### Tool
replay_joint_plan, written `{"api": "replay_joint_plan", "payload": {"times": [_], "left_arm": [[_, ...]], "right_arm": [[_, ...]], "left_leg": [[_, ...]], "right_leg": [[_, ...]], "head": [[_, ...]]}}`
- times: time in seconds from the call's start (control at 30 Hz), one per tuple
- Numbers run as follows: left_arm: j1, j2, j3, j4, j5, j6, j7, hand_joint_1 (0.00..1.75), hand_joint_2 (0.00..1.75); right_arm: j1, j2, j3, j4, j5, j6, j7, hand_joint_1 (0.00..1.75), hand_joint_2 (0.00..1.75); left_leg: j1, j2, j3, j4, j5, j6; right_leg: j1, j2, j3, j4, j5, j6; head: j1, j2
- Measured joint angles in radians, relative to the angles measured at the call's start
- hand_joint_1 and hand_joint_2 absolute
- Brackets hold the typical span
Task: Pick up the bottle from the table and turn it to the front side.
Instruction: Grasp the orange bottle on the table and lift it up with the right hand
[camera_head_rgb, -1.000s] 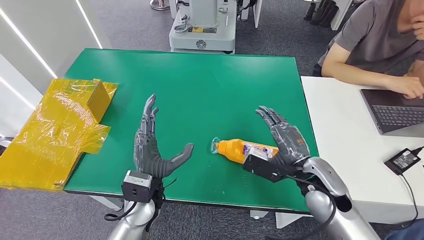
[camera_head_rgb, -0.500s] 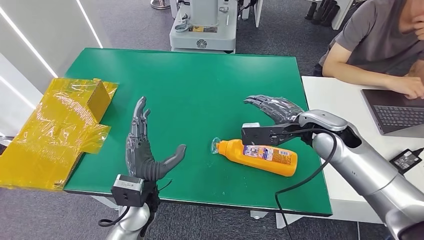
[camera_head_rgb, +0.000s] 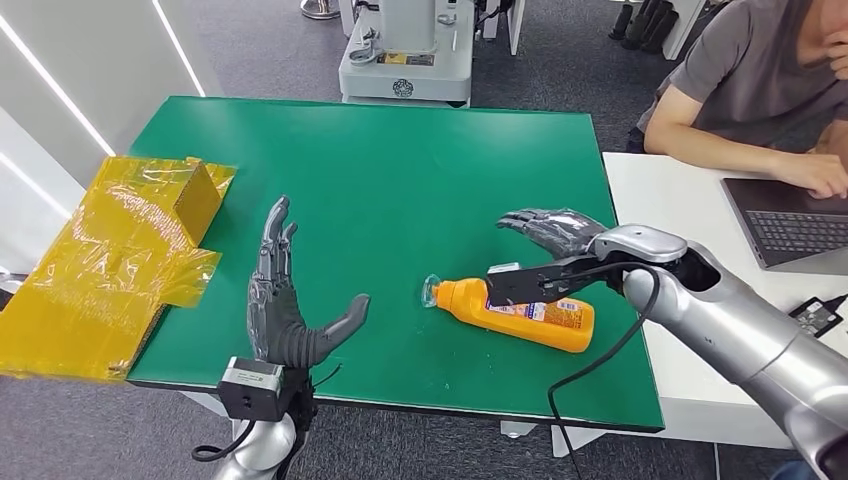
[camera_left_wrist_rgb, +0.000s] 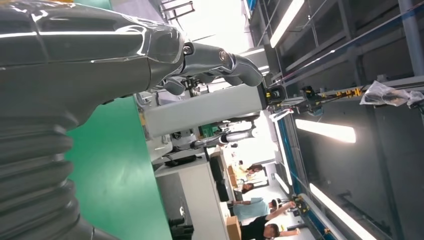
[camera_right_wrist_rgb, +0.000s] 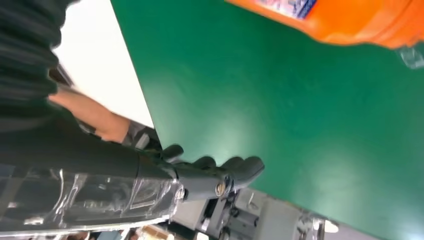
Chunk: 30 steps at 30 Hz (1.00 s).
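1. Bottle (camera_head_rgb: 520, 313): the orange plastic bottle lies on its side in the lower centre-right of the head view, on the green table (camera_head_rgb: 400, 170), clear cap pointing towards frame left, label facing up and partly hidden behind the wrist camera. In the right wrist view it shows as an orange body with a label strip (camera_right_wrist_rgb: 350, 17) at the upper right.

2. Right hand (camera_head_rgb: 552, 228): it hangs just above and beyond the bottle, fingers spread and slightly curled, holding nothing. Over the last second the arm came down from above the bottle and swung out towards frame right; in the last half second the hand has dipped slightly back towards the bottle. No contact is visible.

3. Left hand (camera_head_rgb: 285, 300): at lower left, palm open, fingers apart and pointing up the frame, thumb stretched towards the bottle, holding nothing. It has drifted slightly down and left, staying well apart from the bottle.

4. Bottle position: it rests where it was half a second ago, with the same heading.

5. Meaning for the task: judging by this, the pick-up has not begun; the right hand appears to be lining up for a grasp from above.
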<state>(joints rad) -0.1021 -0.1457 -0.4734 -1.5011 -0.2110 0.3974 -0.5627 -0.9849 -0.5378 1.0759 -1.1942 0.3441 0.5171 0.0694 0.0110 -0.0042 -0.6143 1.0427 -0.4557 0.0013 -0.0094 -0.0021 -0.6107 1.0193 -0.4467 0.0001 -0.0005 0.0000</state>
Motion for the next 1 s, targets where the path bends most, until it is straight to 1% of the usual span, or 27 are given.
{"api": "replay_joint_plan", "payload": {"times": [0.2, 0.37, 0.63, 0.8, 1.0], "left_arm": [[0.000, 0.000, 0.000, 0.000, -0.004, -0.001, 0.000, 0.00, 1.75], [0.000, 0.001, 0.000, 0.000, -0.005, 0.002, 0.000, 0.00, 1.75], [-0.001, 0.002, 0.000, 0.000, 0.020, 0.031, -0.003, 0.00, 1.75], [-0.001, 0.002, 0.000, 0.000, 0.026, 0.052, -0.004, 0.00, 1.75], [0.000, 0.001, 0.000, 0.000, 0.027, 0.066, -0.004, 0.00, 1.75]], "right_arm": [[-0.004, -0.009, 0.034, 0.008, -0.011, -0.013, 0.003, 0.00, 1.75], [0.001, -0.013, 0.064, 0.015, -0.054, -0.038, 0.015, 0.00, 1.75], [0.047, -0.018, 0.117, 0.034, -0.040, -0.093, 0.041, 0.00, 1.75], [0.054, 0.012, 0.143, 0.095, -0.016, -0.120, 0.042, 0.00, 1.75], [0.071, 0.052, 0.150, 0.165, 0.026, -0.166, 0.056, 0.00, 1.75]], "left_leg": [[0.000, 0.000, 0.000, 0.000, 0.000, 0.000], [0.000, 0.000, 0.000, 0.000, 0.000, 0.000], [0.000, 0.000, 0.000, 0.000, 0.000, 0.000], [0.000, 0.000, 0.000, 0.000, 0.000, 0.000], [0.000, 0.000, 0.000, 0.000, 0.000, 0.000]], "right_leg": [[0.000, 0.000, 0.000, 0.000, 0.000, 0.000], [0.000, 0.000, 0.000, 0.000, 0.000, 0.000], [0.000, 0.000, 0.000, 0.000, 0.000, 0.000], [0.000, 0.000, 0.000, 0.000, 0.000, 0.000], [0.000, 0.000, 0.000, 0.000, 0.000, 0.000]], "head": [[0.000, 0.000], [0.000, 0.000], [0.000, 0.000], [0.000, 0.000], [0.000, 0.000]]}}
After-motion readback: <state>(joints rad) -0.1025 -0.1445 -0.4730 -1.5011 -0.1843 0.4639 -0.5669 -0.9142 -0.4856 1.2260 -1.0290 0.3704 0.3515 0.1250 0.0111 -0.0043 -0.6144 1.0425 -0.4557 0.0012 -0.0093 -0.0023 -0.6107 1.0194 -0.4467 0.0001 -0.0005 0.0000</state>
